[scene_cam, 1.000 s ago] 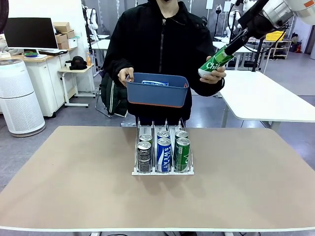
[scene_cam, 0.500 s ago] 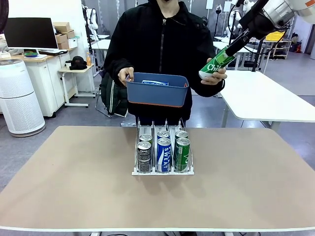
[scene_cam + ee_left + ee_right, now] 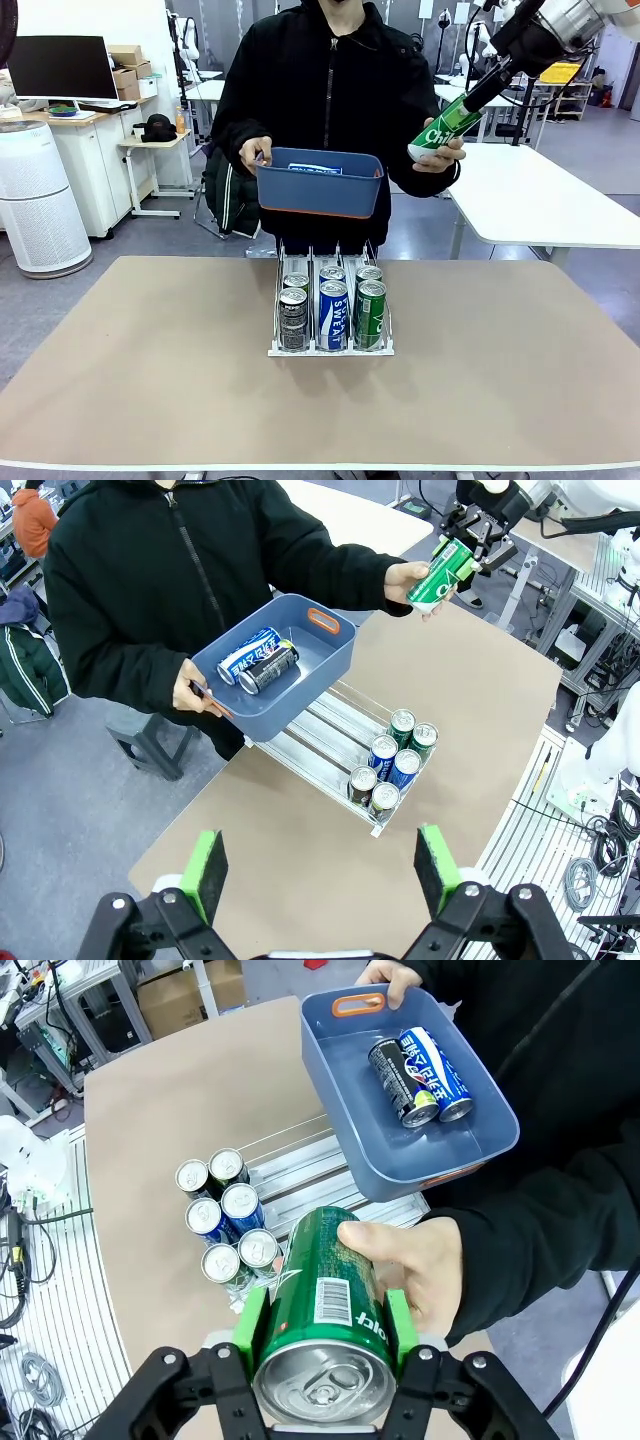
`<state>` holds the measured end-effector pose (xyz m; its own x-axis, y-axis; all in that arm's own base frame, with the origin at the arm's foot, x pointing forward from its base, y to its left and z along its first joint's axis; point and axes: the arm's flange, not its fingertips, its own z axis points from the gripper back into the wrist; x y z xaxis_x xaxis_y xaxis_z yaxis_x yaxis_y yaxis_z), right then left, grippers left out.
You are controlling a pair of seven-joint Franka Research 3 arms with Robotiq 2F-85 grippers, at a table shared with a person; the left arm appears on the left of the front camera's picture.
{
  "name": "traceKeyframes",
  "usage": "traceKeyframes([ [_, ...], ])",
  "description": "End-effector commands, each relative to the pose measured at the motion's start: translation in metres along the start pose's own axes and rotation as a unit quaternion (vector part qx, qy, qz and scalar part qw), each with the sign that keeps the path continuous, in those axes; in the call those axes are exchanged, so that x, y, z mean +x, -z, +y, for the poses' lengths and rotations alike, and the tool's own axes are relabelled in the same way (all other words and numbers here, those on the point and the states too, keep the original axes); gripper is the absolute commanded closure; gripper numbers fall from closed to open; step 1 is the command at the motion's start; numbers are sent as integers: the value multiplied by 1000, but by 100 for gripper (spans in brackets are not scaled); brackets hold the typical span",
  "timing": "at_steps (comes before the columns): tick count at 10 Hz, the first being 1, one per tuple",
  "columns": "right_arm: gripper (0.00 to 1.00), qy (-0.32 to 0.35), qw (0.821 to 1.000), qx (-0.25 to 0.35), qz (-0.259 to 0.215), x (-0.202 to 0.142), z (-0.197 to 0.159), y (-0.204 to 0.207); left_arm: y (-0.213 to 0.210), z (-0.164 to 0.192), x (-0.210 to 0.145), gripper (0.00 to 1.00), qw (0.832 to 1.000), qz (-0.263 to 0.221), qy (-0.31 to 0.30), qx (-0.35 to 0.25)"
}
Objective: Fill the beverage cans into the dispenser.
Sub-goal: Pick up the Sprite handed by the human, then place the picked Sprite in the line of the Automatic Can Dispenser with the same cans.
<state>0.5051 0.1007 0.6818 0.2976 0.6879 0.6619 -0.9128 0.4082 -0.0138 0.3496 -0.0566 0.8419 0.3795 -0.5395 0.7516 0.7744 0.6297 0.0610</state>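
Green can: the slim green metal drink can with white letters (image 3: 441,130) is high in the air at the far right, past the far edge of the tabletop.
Right jaws: clenched on the silver-top end of the green can, with a green pad (image 3: 249,1328) pressed on each side.
Person's hand: one hand (image 3: 441,157) holds the bottom end of the same can, with its fingers curled round it.
How the can lies: it is tilted. Its long side runs straight out from the right jaws and slopes down to the person's hand.
Dispenser: the small clear-and-white rack with three thin lanes (image 3: 330,350) sits in the middle of the light brown tabletop (image 3: 150,380). It is lower than the green can, off to the robot's left, and well apart from it.
Cans in the dispenser: six cans (image 3: 333,312) stand up straight, two in each lane. The dark ones are on the left, the blue in the middle and the green on the right. Each lane has bare room behind them.
Blue bin: the person's other hand (image 3: 256,155) holds a blue plastic bin with an orange bottom edge (image 3: 320,185) above the back of the dispenser. A blue can (image 3: 437,1072) and a black can (image 3: 400,1082) lie on their sides in it.
Left jaws: released and wide apart, with nothing between them. They hang high over the tabletop, well apart from every can.
Nearer arm: the right one, since it has the can.
Next move, my guess: the person lets go. Then the can goes down and left, turns to stand up, and slips into the right lane behind the green cans.
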Motion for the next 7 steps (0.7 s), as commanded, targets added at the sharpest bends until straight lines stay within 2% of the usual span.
traceKeyframes([
  [1, 62, 18, 1000, -2, -10, 1, 2, -3, -1, 0, 1, 0, 1000, -8, -7, -5],
  [2, 62, 0, 1000, 0, 0, 0, 0, 0, -1, 0, 1, 0, 1000, -8, -7, -5],
  [7, 62, 0, 1000, 0, 0, 0, 0, 0, -1, 0, 1, 0, 1000, -8, -7, -5],
])
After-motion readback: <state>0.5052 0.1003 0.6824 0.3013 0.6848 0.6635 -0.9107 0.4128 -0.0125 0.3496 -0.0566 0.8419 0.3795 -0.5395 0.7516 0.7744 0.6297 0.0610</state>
